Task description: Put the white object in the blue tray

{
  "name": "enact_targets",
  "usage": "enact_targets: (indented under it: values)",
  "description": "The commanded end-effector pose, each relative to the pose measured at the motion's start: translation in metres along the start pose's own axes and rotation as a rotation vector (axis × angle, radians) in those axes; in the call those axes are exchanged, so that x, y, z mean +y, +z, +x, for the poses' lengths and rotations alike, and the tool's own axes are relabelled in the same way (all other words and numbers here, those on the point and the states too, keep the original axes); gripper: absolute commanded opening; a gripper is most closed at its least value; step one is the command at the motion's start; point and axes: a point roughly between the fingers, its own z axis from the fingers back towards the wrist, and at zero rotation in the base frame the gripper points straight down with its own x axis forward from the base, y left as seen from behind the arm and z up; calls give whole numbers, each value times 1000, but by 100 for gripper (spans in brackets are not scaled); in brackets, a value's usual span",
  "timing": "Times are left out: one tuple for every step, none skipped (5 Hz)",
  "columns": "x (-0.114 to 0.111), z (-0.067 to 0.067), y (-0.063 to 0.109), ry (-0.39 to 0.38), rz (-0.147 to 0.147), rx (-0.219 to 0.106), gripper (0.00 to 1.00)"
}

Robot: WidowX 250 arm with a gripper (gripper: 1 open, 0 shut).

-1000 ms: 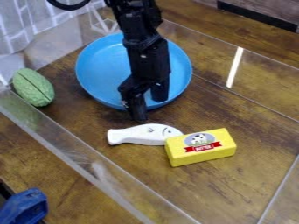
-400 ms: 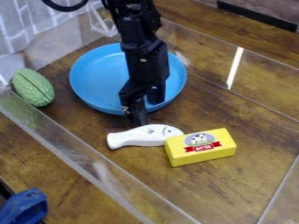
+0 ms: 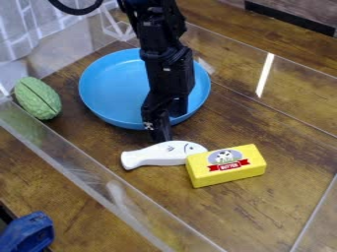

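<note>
Your gripper's jaws (image 3: pixel 157 130) point down at the blue tray's near rim, just behind the white object; you can't tell from here how wide they stand. The white object (image 3: pixel 164 154) lies on the counter (image 3: pixel 112 212), outside the blue tray (image 3: pixel 101 87), beside the yellow box (image 3: pixel 226 165). Left of the tray sits the green ball (image 3: pixel 37 98); a dark blue plastic piece (image 3: pixel 28 234) lies at the counter's lower-left corner.

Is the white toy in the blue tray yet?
No, the white toy lies on the wooden table, outside the tray's rim.
</note>
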Motion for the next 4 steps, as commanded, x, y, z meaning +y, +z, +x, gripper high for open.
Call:
enact_targets:
  values:
    - [-6,-9,5,82,16,2,100]
    - [-11,-19,6,167,24,-1,100]
    - [-20,-10,4,143,17,-10,100]
    - [-28,1,3,110,11,-22,100]
